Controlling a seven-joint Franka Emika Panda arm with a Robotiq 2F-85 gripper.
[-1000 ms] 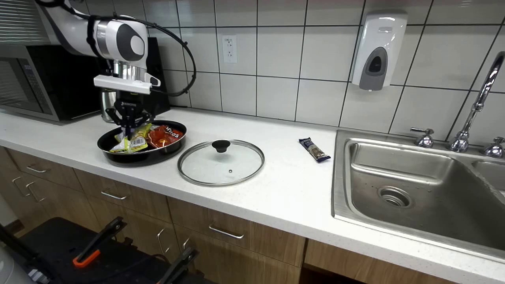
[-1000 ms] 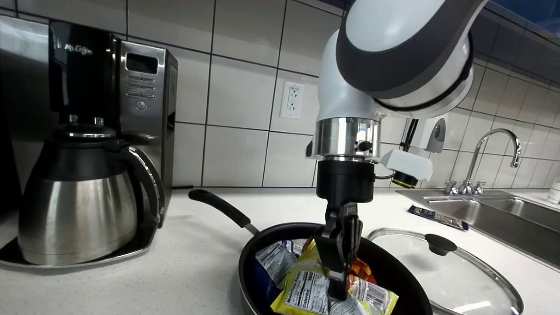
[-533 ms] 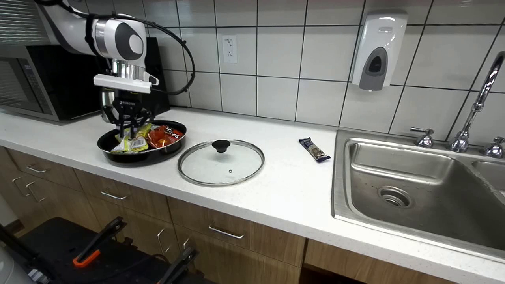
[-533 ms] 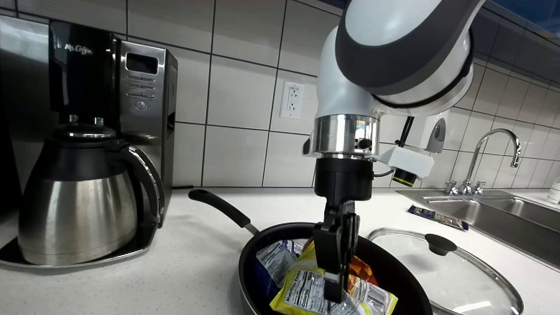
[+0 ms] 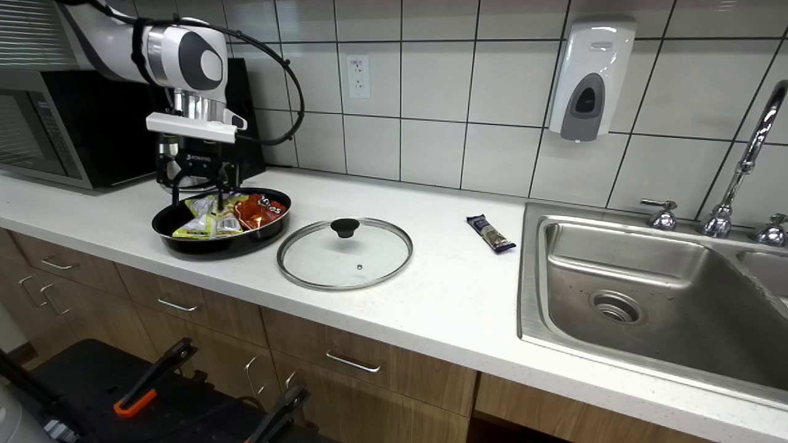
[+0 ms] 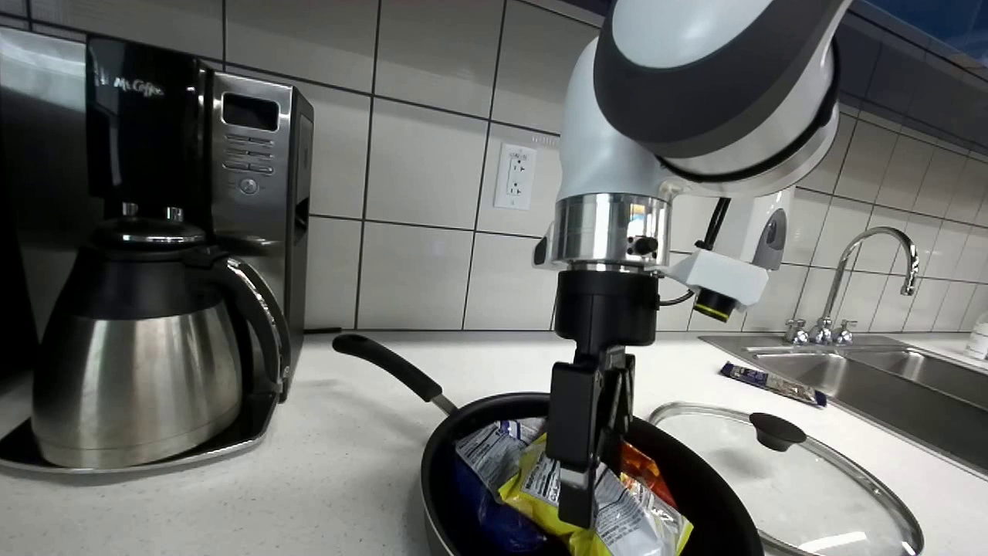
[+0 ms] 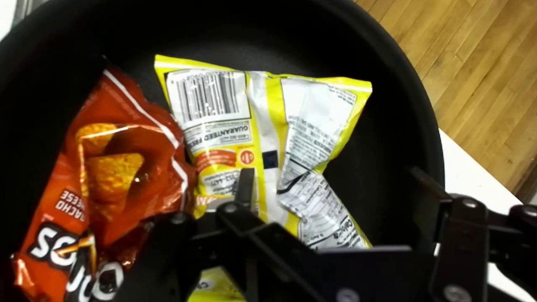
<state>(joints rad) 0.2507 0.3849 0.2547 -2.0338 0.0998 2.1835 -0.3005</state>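
Counter (image 5: 443, 314) is white and finely speckled, set against a wall (image 5: 431, 80) of pale tiles with dark joints. Sink (image 5: 634, 258) towards one end, microwave (image 5: 117, 123) towards the other; coffee maker (image 6: 255, 208) with its steel jug (image 6: 139, 378) stands close to the wall. Wood-fronted drawers (image 5: 412, 375) run below. From where I stand, the glass lid (image 5: 345, 264) lies flat, knob up, just beside the black pan (image 5: 221, 248); a wrapped bar (image 5: 490, 234) lies between lid and sink.

Pan rests on the counter and contains a yellow bag (image 7: 268, 134), a red bag (image 7: 113, 176) and a blue bag (image 6: 505, 525). Gripper (image 7: 334, 184) points down into the pan, fingers (image 7: 246, 184) spread wide: one over the yellow bag, the other near the pan's wall. Cannot tell whether the first touches the bag.

Against a second ago: fingers are wide instead of close together; gripper sits slightly higher; yellow bag is shifted, reaching nearer the red; more of the blue bag shows. Pan, lid and bar keep their places.
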